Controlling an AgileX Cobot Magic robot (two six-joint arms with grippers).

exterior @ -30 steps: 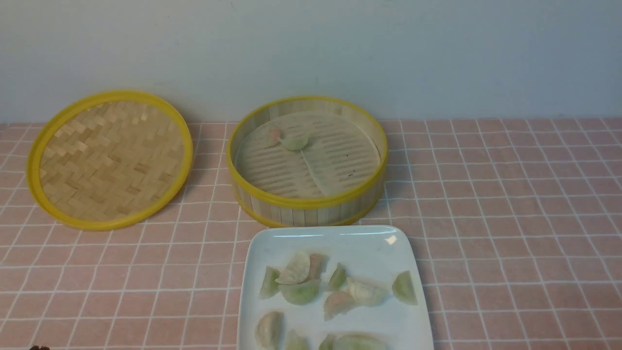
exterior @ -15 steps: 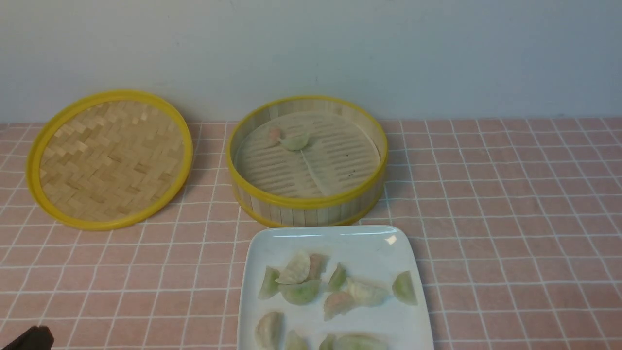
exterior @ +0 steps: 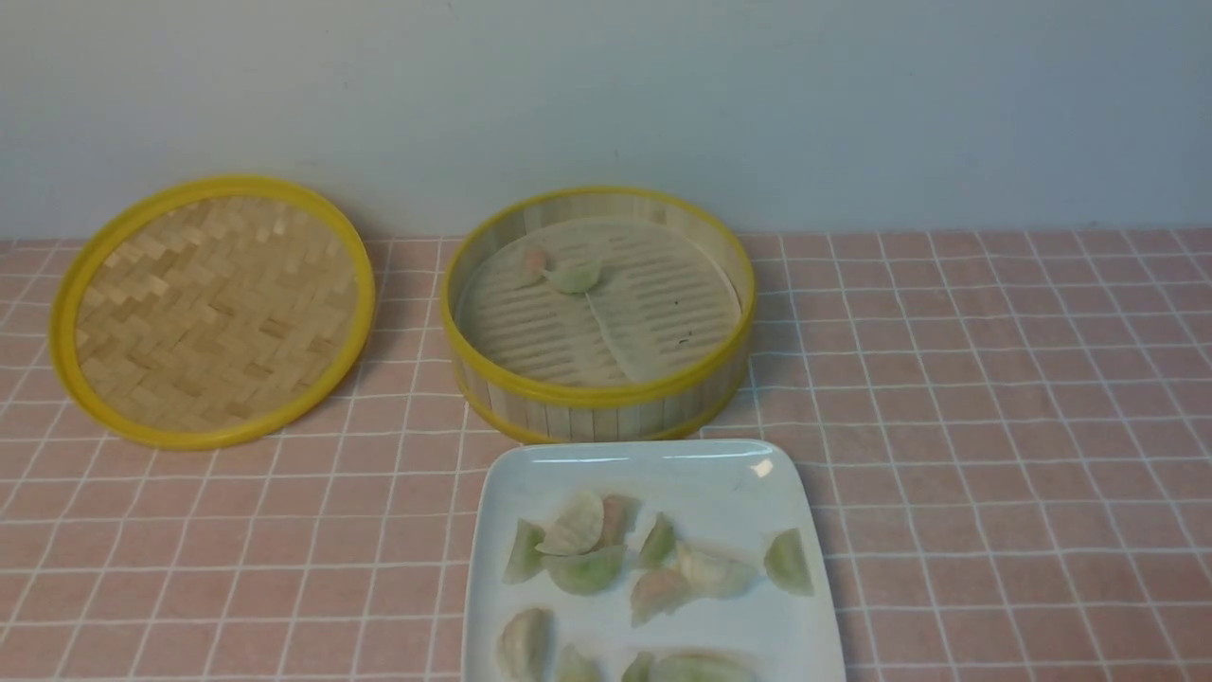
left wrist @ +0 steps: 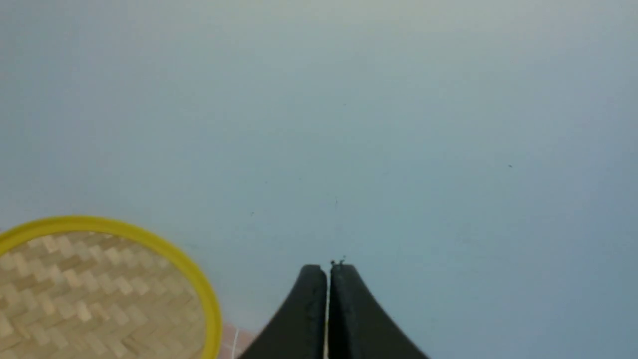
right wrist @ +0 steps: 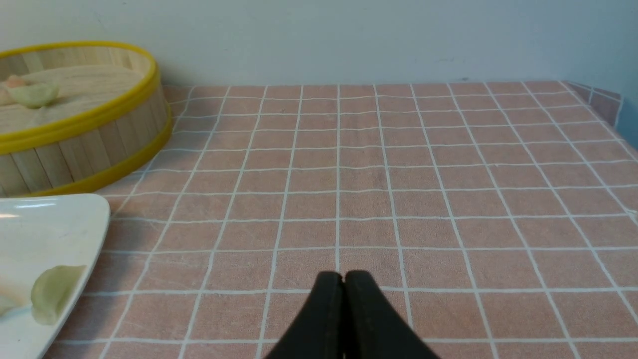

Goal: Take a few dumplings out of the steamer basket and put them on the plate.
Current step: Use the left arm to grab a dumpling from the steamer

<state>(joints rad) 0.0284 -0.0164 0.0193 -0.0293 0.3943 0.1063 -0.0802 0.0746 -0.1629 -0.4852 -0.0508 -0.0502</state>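
The steamer basket stands at the table's middle back, with two dumplings on its pale liner at the back left. It also shows in the right wrist view. The white plate lies in front of it and holds several dumplings; its corner shows in the right wrist view. Neither gripper shows in the front view. My left gripper is shut and empty, facing the wall. My right gripper is shut and empty, low over the cloth to the right of the plate.
The woven bamboo lid leans against the wall at the back left, and shows in the left wrist view. A pink checked cloth covers the table. The cloth's right edge shows in the right wrist view. A pale wall stands behind.
A dark part of the left arm showed at the front view's lower left corner half a second ago and has left the view. The basket, plate and dumplings have not moved.
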